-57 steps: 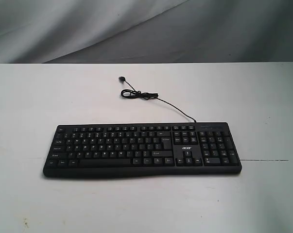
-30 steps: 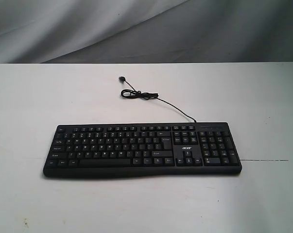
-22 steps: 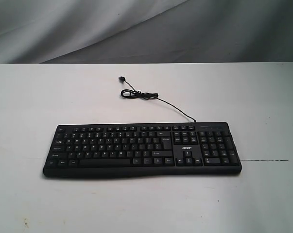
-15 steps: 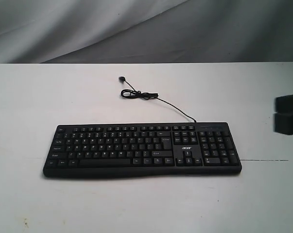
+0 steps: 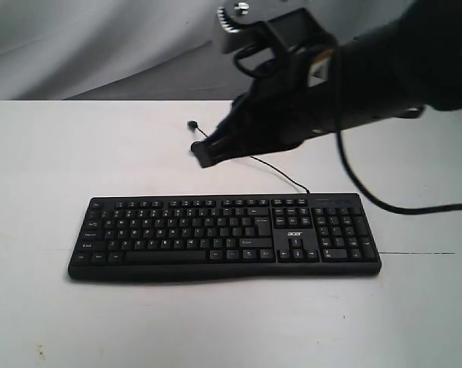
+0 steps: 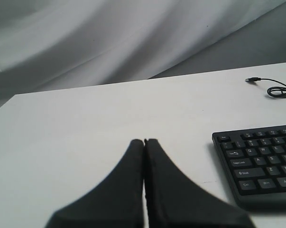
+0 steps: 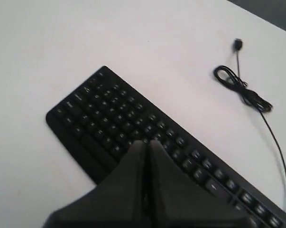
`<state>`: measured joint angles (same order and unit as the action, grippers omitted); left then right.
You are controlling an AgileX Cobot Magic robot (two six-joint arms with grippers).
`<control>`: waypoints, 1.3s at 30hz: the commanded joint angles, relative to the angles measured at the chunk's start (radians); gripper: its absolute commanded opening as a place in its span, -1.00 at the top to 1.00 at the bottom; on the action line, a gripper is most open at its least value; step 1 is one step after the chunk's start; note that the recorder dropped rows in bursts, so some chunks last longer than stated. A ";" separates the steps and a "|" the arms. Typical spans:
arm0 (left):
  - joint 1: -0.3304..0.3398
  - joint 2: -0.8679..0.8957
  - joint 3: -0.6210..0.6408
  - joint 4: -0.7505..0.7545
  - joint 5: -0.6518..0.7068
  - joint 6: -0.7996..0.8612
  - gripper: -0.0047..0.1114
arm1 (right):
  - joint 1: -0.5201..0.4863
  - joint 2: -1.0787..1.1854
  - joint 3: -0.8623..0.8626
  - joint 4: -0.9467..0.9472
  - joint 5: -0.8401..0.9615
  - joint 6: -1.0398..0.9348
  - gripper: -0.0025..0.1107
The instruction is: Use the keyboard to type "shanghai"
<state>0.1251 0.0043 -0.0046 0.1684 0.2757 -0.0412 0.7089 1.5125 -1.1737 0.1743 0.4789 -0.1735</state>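
Observation:
The wide black keyboard [image 5: 224, 236] with white legends and an acer logo lies flat on the white table [image 5: 47, 153], its thin cable [image 5: 280, 174] running back from it. My right gripper [image 5: 202, 154] hangs shut in the air above and behind the letter keys, its arm reaching in from the upper right. In the right wrist view the keyboard [image 7: 109, 118] lies below the shut right gripper [image 7: 146, 142]. My left gripper [image 6: 144, 141] is shut over bare table, to the left of the keyboard [image 6: 259, 164] end; it is out of the exterior view.
The cable's coil and plug [image 7: 237, 45] lie on the table behind the keyboard. A grey cloth backdrop [image 5: 100, 46] hangs beyond the table's far edge. The right arm's own cable [image 5: 384, 201] droops above the keyboard's right end.
The right arm has swept in from the right edge to above the keyboard's back middle, now covering the coiled cable. The keyboard has not moved.

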 commanded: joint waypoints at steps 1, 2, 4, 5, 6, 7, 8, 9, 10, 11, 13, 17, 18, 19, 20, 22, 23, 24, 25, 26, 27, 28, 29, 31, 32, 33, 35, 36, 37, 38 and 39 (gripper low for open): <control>-0.007 -0.004 0.005 -0.002 -0.010 -0.004 0.92 | 0.058 0.145 -0.115 0.035 -0.001 -0.034 0.96; -0.007 -0.004 0.005 -0.002 -0.010 -0.004 0.92 | 0.071 0.180 -0.134 0.050 -0.003 -0.048 0.96; -0.007 -0.004 0.005 -0.002 -0.010 -0.004 0.92 | 0.093 0.249 -0.166 0.082 -0.018 -0.086 0.96; -0.007 -0.004 0.005 -0.002 -0.010 -0.004 0.92 | 0.100 0.275 -0.176 0.100 -0.032 -0.097 0.96; -0.007 -0.004 0.005 -0.002 -0.010 -0.004 0.92 | 0.109 0.305 -0.187 0.121 -0.051 -0.111 0.96; -0.007 -0.004 0.005 -0.002 -0.010 -0.004 0.92 | 0.120 0.335 -0.196 0.136 -0.076 -0.126 0.96; -0.007 -0.004 0.005 -0.002 -0.010 -0.004 0.92 | 0.133 0.364 -0.202 0.146 -0.104 -0.140 0.96; -0.007 -0.004 0.005 -0.002 -0.010 -0.004 0.92 | 0.142 0.385 -0.202 0.156 -0.133 -0.152 0.96; -0.007 -0.004 0.005 -0.002 -0.010 -0.004 0.92 | 0.153 0.407 -0.202 0.176 -0.168 -0.173 0.96; -0.007 -0.004 0.005 -0.002 -0.010 -0.004 0.92 | 0.161 0.430 -0.202 0.195 -0.196 -0.199 0.96; -0.007 -0.004 0.005 -0.002 -0.010 -0.004 0.92 | 0.178 0.467 -0.202 0.219 -0.234 -0.265 0.96; -0.007 -0.004 0.005 -0.002 -0.010 -0.004 0.92 | 0.188 0.522 -0.202 0.237 -0.275 -0.333 0.96; -0.007 -0.004 0.005 -0.002 -0.010 -0.004 0.92 | 0.188 0.531 -0.202 0.237 -0.285 -0.339 0.96; -0.007 -0.004 0.005 -0.002 -0.010 -0.004 0.92 | 0.188 0.540 -0.202 0.237 -0.296 -0.345 0.96; -0.007 -0.004 0.005 -0.002 -0.010 -0.004 0.92 | 0.188 0.545 -0.202 0.237 -0.310 -0.345 0.96; -0.007 -0.004 0.005 -0.002 -0.010 -0.004 0.92 | 0.188 0.553 -0.202 0.237 -0.343 -0.347 0.96; -0.007 -0.004 0.005 -0.002 -0.010 -0.004 0.92 | 0.188 0.553 -0.202 0.237 -0.361 -0.347 0.96; -0.007 -0.004 0.005 -0.002 -0.010 -0.004 0.92 | 0.188 0.553 -0.202 0.237 -0.373 -0.347 0.96; -0.007 -0.004 0.005 -0.002 -0.010 -0.004 0.92 | 0.188 0.553 -0.202 0.237 -0.389 -0.350 0.96; -0.007 -0.004 0.005 -0.002 -0.010 -0.004 0.92 | 0.188 0.553 -0.202 0.237 -0.402 -0.350 0.96; -0.007 -0.004 0.005 -0.002 -0.010 -0.004 0.92 | 0.188 0.553 -0.202 0.237 -0.418 -0.350 0.96; -0.007 -0.004 0.005 -0.002 -0.010 -0.004 0.92 | 0.188 0.555 -0.202 0.233 -0.435 -0.350 0.96; -0.007 -0.004 0.005 -0.002 -0.010 -0.004 0.92 | 0.188 0.564 -0.202 0.224 -0.455 -0.350 0.96; -0.007 -0.004 0.005 -0.002 -0.010 -0.004 0.92 | 0.188 0.590 -0.224 0.205 -0.458 -0.350 0.96; -0.007 -0.004 0.005 -0.002 -0.010 -0.004 0.92 | 0.188 0.604 -0.242 0.197 -0.442 -0.350 0.96; -0.007 -0.004 0.005 -0.002 -0.010 -0.004 0.92 | 0.188 0.624 -0.269 0.187 -0.418 -0.350 0.96; -0.007 -0.004 0.005 -0.002 -0.010 -0.004 0.92 | 0.188 0.666 -0.330 0.181 -0.380 -0.350 0.96; -0.007 -0.004 0.005 -0.002 -0.010 -0.004 0.92 | 0.188 0.684 -0.358 0.181 -0.363 -0.350 0.96; -0.007 -0.004 0.005 -0.002 -0.010 -0.004 0.92 | 0.188 0.701 -0.384 0.181 -0.345 -0.350 0.96; -0.007 -0.004 0.005 -0.002 -0.010 -0.004 0.92 | 0.188 0.711 -0.400 0.181 -0.329 -0.350 0.96; -0.007 -0.004 0.005 -0.002 -0.010 -0.004 0.92 | 0.188 0.718 -0.411 0.181 -0.320 -0.350 0.96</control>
<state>0.1251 0.0043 -0.0046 0.1684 0.2757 -0.0412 0.8947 2.2081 -1.5373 0.3680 0.1186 -0.5162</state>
